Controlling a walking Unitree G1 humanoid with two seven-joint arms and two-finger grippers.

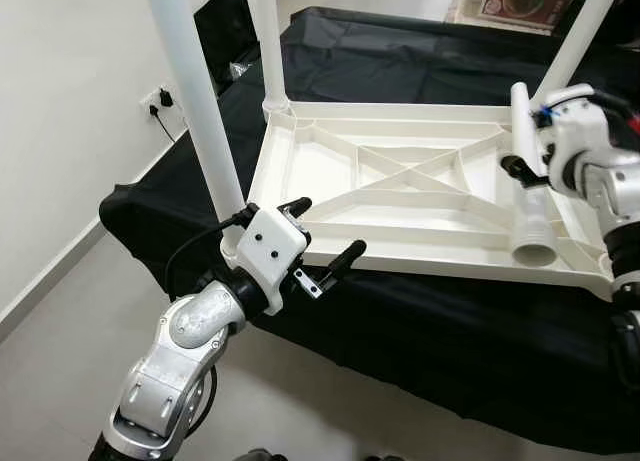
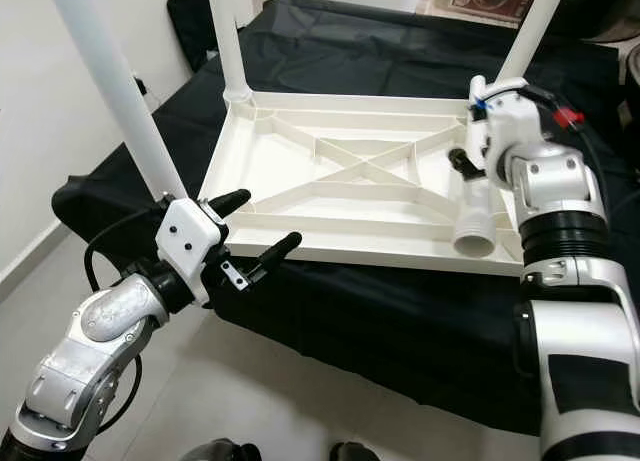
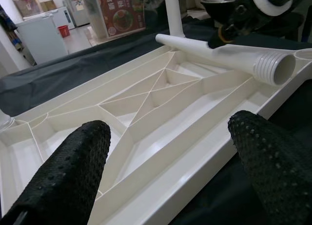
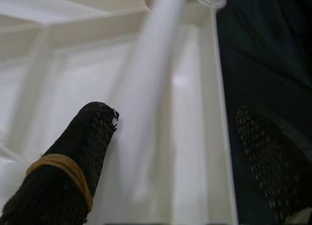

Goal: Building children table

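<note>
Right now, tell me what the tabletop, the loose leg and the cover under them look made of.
Upturned tabletop: moulded plastic, seemingly; white, semi-gloss, with ribbed bracing. Loose leg: probably the same plastic, a hollow tube with a ridged end. Black cover: thin fabric, judging by its matte folds and draped edge.

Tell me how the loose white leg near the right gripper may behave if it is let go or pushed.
The leg is a smooth round tube, so it would probably roll or slide on the tabletop. It looks like hollow plastic with an open ribbed end, so likely light and stiff. The ribs of the tabletop might stop it rolling far.
</note>
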